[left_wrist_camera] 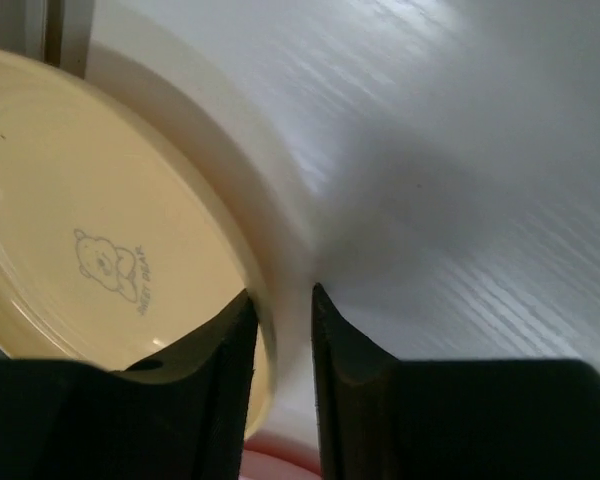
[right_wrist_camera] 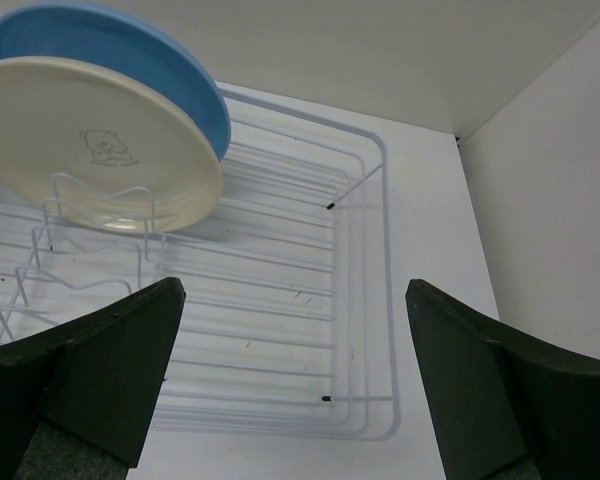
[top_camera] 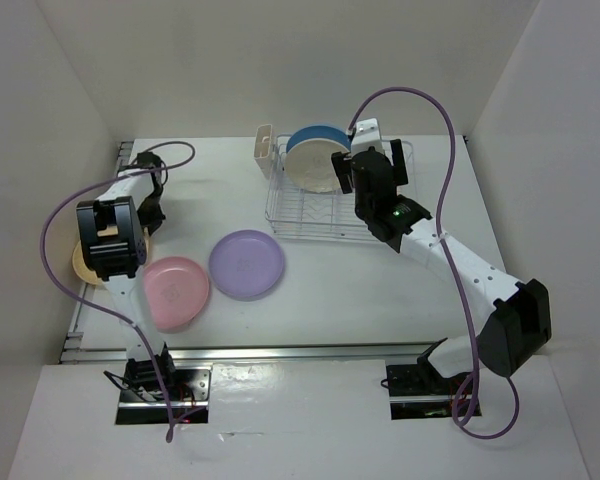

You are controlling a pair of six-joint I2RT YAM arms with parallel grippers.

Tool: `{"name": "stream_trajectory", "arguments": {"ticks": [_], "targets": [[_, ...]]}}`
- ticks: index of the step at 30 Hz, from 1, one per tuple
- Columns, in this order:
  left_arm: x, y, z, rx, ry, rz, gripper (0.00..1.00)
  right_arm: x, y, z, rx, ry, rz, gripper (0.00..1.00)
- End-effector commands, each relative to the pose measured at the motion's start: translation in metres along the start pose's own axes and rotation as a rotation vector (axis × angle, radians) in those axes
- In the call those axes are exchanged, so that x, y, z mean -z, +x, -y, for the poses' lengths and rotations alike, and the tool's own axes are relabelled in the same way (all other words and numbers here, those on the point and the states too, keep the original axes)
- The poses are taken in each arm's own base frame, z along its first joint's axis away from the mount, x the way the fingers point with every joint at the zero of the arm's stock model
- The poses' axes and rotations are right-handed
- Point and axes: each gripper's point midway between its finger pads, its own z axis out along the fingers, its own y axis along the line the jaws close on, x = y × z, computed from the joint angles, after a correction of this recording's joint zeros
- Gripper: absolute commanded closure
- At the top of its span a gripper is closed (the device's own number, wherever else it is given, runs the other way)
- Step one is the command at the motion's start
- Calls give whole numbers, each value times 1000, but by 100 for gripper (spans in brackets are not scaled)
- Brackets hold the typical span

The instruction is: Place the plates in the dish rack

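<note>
Right end effector [right_wrist_camera: 295,300] hovers over rack [right_wrist_camera: 365,150] holding plates [right_wrist_camera: 90,140].

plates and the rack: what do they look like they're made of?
Yellow plate: probably plastic with a smooth semi-gloss finish; thin moulded rim, printed bear.
Cream plate: same look and print, likely the same plastic.
Dish rack: thin bent wire, glossy white, probably coated metal; the core isn't visible.
</note>
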Motion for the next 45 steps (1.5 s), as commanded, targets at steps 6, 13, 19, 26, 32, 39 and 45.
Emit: {"name": "stream_trajectory", "arguments": {"ticks": [6, 13, 19, 26, 32, 39, 45], "targets": [[9, -2, 61, -11, 236, -7, 100, 3, -18, 8, -53, 10, 26, 0], [93, -45, 145, -101, 571, 167, 100, 2, -28, 8, -66, 12, 41, 0], [159, -59, 233, -248, 800, 264, 100, 1, -28, 6, -64, 0, 30, 0], [111, -17, 267, -297, 679, 165, 100, 7, -35, 15, -76, 20, 41, 0], [126, -30, 228, -282, 552, 311, 100, 11, -34, 19, -77, 19, 43, 0], [120, -31, 239, -352, 559, 267, 80, 6, -41, 8, -101, -18, 50, 0], [125, -17, 249, -357, 666, 275, 39, 4, -43, 4, -101, -29, 52, 0]]}}
